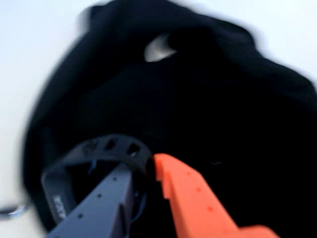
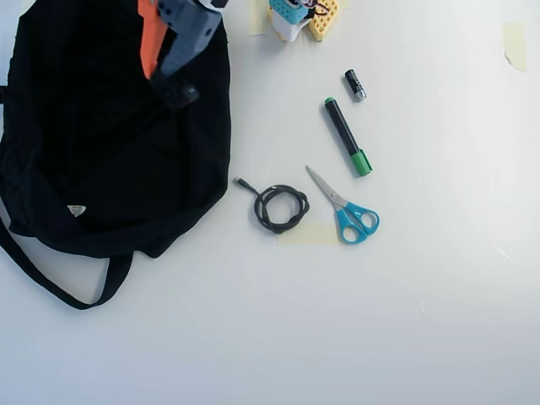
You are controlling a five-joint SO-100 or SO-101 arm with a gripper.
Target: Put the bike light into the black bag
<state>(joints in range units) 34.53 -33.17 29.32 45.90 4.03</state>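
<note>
Holding the bike light clamped by its strap, the gripper hangs directly above the black bag, probably so that the light falls inside when released.

The worktop is plain white and smooth, and it fills the whole overhead view. Soft, even light falls on it, so the shadows are faint. Pale yellow tape sticks to it near the top right corner, and another pale piece sits at the top edge. In the wrist view the white worktop looks blurry.
</note>
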